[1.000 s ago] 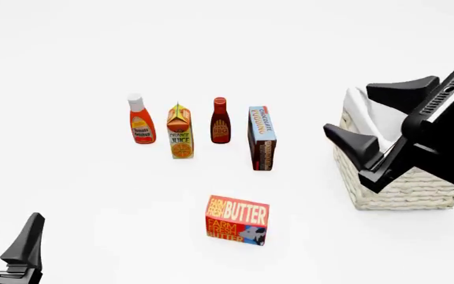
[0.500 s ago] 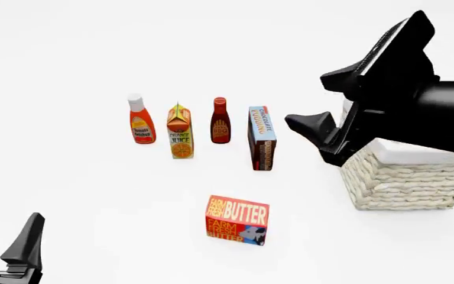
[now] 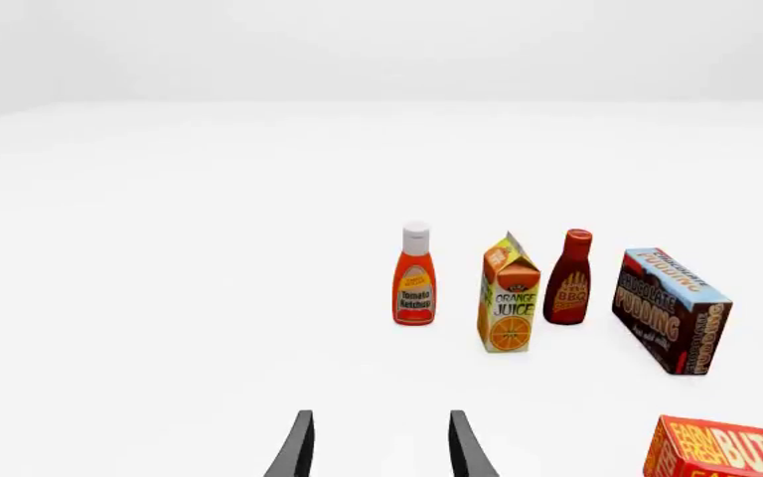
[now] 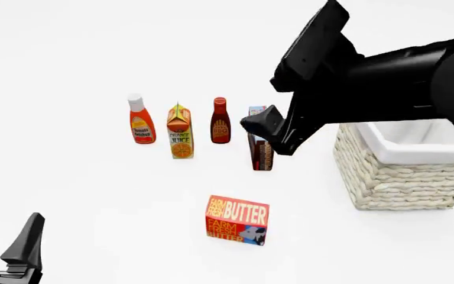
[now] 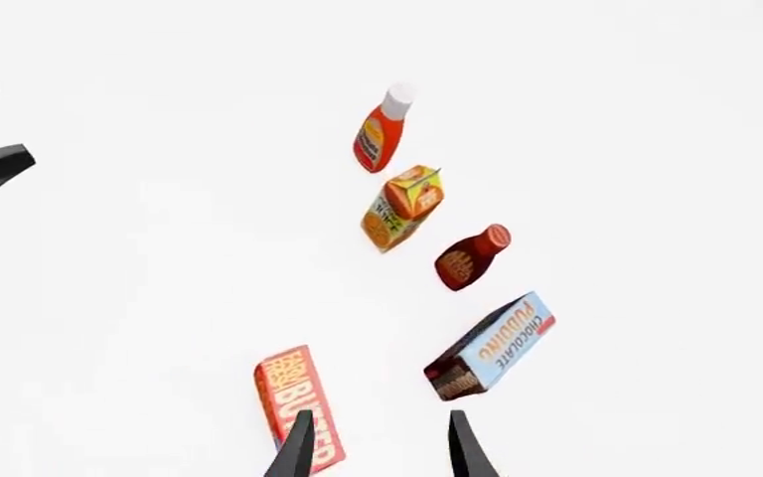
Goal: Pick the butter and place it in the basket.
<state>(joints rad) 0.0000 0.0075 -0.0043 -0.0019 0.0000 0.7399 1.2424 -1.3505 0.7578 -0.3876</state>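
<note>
The right gripper (image 4: 278, 139) is hanging above the table with its jaws spread and nothing between them, reaching in front of the chocolate pudding box (image 4: 262, 152) in the front view; its fingertips (image 5: 299, 445) are showing apart in its own wrist view. The left gripper (image 4: 2, 239) is sitting low at the near left corner, its jaws also parted and empty.

Five groceries are standing on the table and one basket (image 4: 401, 171). One butter (image 4: 237, 220) box is lying nearest the arms, well apart from the basket, reading "FARM FRESH BUTTER". Behind it in a row are one ketchup bottle (image 4: 140, 119) labelled "Tomato Ketchup", one carton (image 4: 180, 131) marked "ORANGE JUICE", one dark sauce bottle (image 4: 220, 120) reading "BBQ", and the one box lettered "CHOCOLATE PUDDING".

Compared with a second ago, the right arm is swinging leftward, away from over the basket toward the pudding box. The left gripper and all groceries are staying where they were.
</note>
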